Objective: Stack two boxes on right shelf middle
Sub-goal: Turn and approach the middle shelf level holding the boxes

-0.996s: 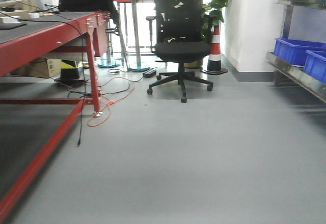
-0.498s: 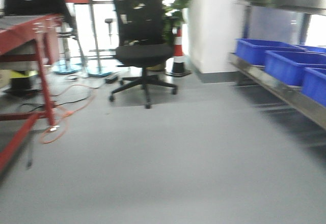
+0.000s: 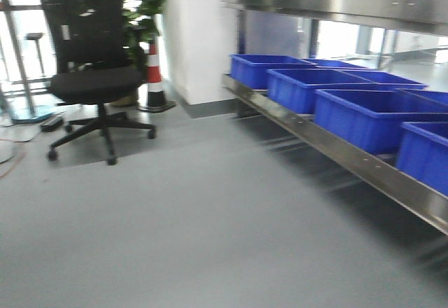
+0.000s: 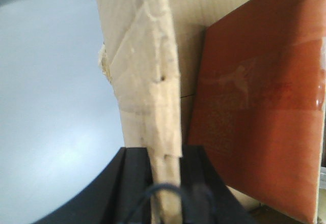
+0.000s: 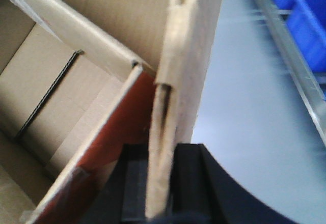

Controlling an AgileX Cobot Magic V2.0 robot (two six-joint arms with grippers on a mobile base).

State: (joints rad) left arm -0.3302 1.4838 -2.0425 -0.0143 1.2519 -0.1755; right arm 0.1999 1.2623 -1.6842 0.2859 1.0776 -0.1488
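Tan corrugated cardboard box (image 4: 147, 81) hangs above the grey floor (image 3: 210, 238), pinched by both hands: left hand (image 4: 165, 183) clamped on one wall, right hand (image 5: 160, 188) on the opposite. Polished steel shelf (image 3: 336, 155) with blue plastic bins (image 3: 364, 115) stands ahead-right, well apart; placing and stacking remain undone.

right pincer (image 5: 162, 158): black jaws clamped on the upright wall of the tan carton (image 5: 196, 35) | inside carton: red-brown panel (image 5: 114, 137) just beside that wall | right of wall: grey floor (image 5: 244, 112) | top right: blue bins (image 5: 308, 20) on steel shelf (image 5: 288, 46)
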